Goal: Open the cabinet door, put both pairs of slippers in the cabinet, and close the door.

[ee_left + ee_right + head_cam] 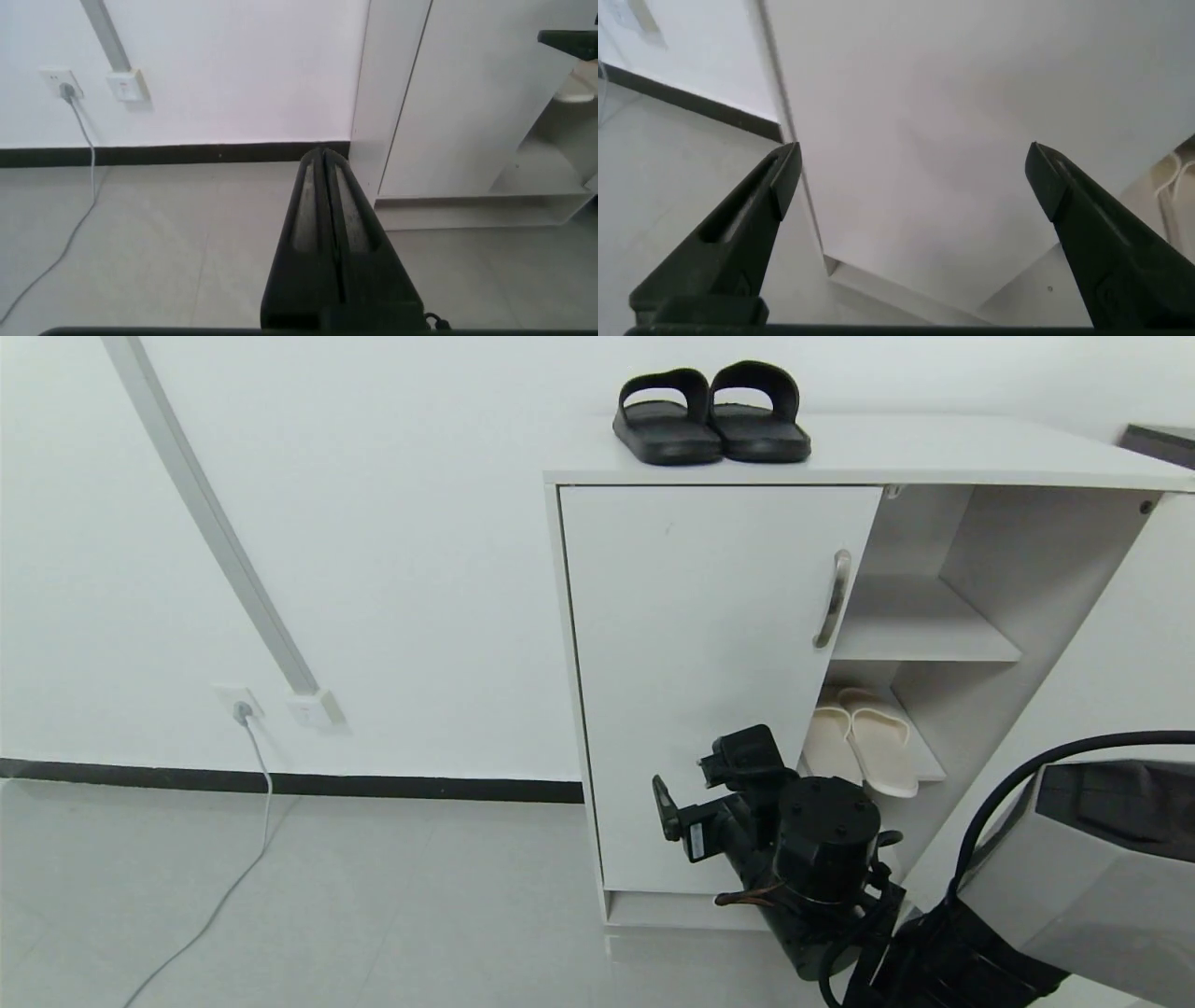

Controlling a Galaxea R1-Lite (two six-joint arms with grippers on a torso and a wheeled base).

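The right gripper is nearest, low at 5 o'clock in the head view. Its jaws are spread wide with nothing between them, and it faces the lower part of the closed left door. The left gripper has its fingers pressed together and empty. It hangs over the grey floor and points toward the cabinet's bottom corner.

At 8 o'clock a grey cable trails across the floor and rises to a wall socket at 9 o'clock, just above the black baseboard.

The white cabinet stands against the wall from 12 to 4 o'clock. Its right door stands open at 3 o'clock, and the left door carries a metal handle along its inner edge. Inside, the cream slippers lie side by side on the lower shelf at 4 o'clock, beneath the bare upper shelf.

Farthest, at 12 o'clock, the black slippers sit as a pair on the cabinet's top, touching each other.
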